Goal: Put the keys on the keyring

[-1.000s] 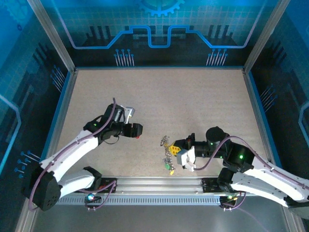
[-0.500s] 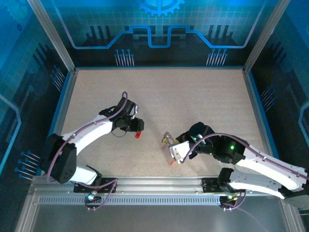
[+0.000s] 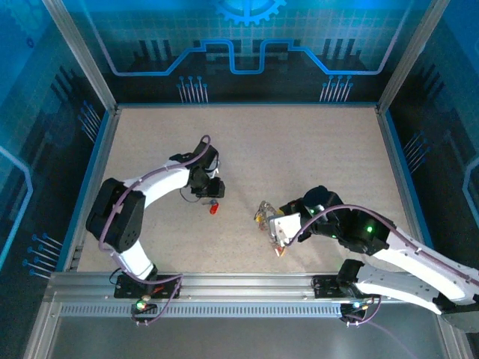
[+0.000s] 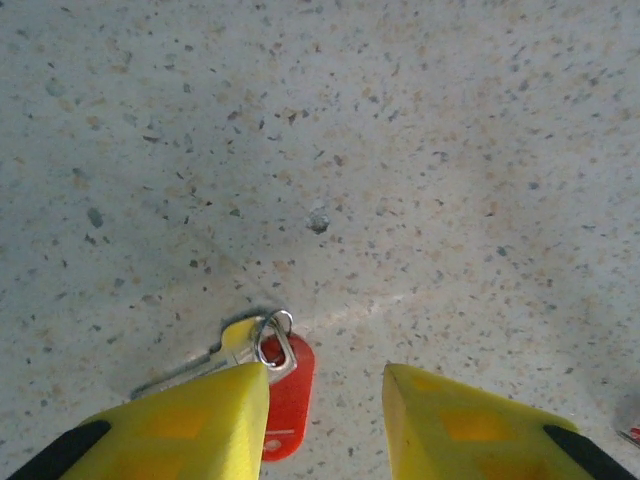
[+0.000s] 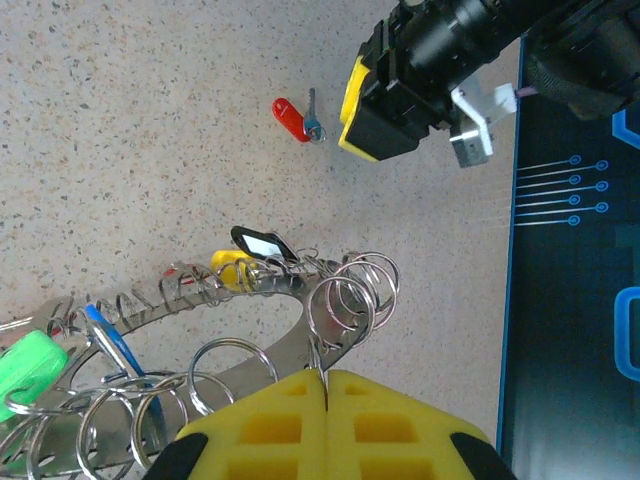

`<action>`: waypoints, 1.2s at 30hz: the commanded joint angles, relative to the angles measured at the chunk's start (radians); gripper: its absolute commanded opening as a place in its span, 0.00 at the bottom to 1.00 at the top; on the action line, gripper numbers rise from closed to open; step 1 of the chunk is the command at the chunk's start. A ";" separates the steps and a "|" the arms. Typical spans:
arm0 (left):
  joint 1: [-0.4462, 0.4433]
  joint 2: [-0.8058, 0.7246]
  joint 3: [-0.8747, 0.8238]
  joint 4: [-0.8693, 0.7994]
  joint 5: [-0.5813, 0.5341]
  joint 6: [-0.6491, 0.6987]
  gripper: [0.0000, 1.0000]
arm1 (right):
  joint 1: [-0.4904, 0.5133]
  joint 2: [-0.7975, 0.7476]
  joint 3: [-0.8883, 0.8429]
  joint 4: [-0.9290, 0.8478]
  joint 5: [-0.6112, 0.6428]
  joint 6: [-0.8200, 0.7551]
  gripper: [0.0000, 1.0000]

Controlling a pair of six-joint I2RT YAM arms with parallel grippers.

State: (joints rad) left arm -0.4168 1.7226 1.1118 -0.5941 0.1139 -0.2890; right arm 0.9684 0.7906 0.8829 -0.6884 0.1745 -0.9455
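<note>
A red key (image 4: 288, 385) with a small silver ring lies flat on the table, also visible in the top view (image 3: 213, 209). My left gripper (image 4: 325, 378) hangs open just over it, its left finger (image 4: 200, 420) covering part of the key. My right gripper (image 5: 325, 378) is shut on the edge of the grey metal keyring (image 5: 255, 350), holding it off the table. Many small split rings hang on the keyring, along with green (image 5: 30, 365), blue (image 5: 115, 345) and yellow (image 5: 232, 268) keys and a black tag (image 5: 262, 243). In the top view the keyring (image 3: 263, 215) is left of the right gripper (image 3: 278, 228).
The speckled tabletop (image 3: 299, 149) is bordered by blue rails and aluminium posts. The left gripper (image 5: 385, 100) and the red key (image 5: 288, 118) lie beyond the keyring in the right wrist view. The arm bases sit at the near edge (image 3: 239, 288).
The left arm has swung round so its gripper points down over the red key. The right gripper has carried the keyring a little away from the near edge.
</note>
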 commanded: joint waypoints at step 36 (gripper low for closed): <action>0.021 0.140 0.037 -0.043 0.087 0.065 0.21 | -0.074 -0.056 0.002 0.033 -0.080 0.048 0.00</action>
State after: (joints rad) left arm -0.3893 1.8351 1.1496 -0.6300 0.1646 -0.2329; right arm 0.9085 0.7574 0.8825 -0.6884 0.1116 -0.9161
